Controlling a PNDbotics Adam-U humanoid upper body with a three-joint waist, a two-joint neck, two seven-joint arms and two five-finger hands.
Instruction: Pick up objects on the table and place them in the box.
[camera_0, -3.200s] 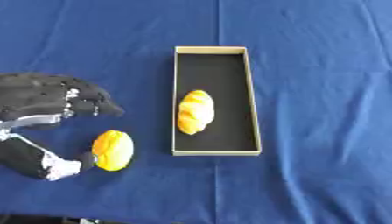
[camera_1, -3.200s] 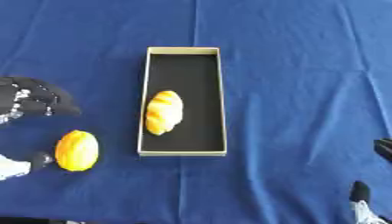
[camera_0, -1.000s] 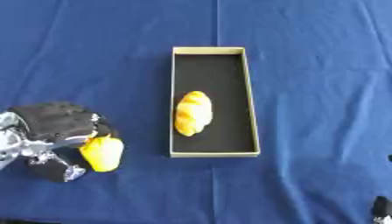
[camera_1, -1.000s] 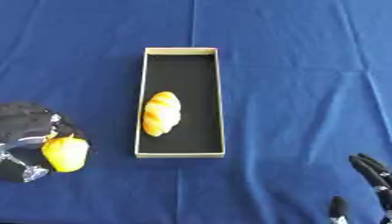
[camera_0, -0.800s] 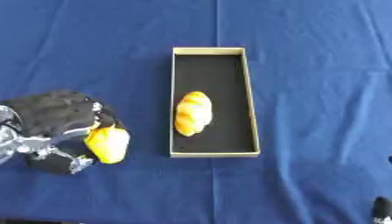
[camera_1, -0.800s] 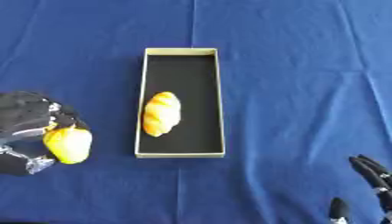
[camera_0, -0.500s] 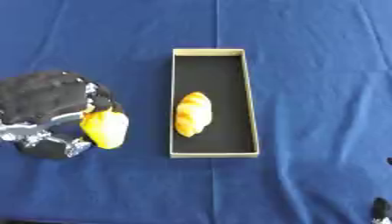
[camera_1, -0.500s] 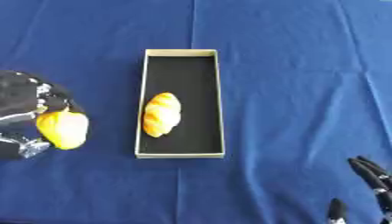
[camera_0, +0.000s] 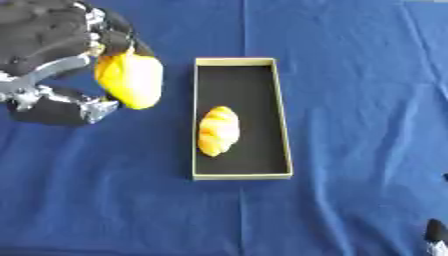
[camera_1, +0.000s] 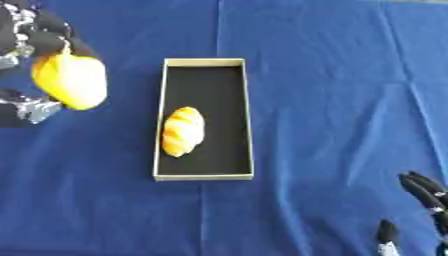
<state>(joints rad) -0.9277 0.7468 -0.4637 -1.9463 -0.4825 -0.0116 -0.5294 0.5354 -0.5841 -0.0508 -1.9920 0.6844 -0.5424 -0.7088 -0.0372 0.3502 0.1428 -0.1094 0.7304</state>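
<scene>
Fingers (camera_0: 114, 37) of my left hand (camera_0: 48, 42) are curled round the yellow object (camera_0: 129, 80), with the thumb under it, so I am holding it up near the upper left of the view, off the blue table (camera_0: 350, 100). It sits just left of the box (camera_0: 241, 175), not over it. I can see it is rounded and yellow-orange, but not what it is. Much of the hand runs past the top and left edges, and in the right eye view only its fingers and thumb tip show.

My right hand (camera_1: 424, 200) shows only as a few dark fingers at the lower right corner, straight and pointing up, holding nothing; the rest is cut off.

In the box, a striped orange pastry (camera_0: 218, 131) lies lengthwise a little below the middle, nearer the left wall. I see bare black floor above it and a smaller strip below. Around the box, blue cloth reaches every edge, with wide open room on the right.
</scene>
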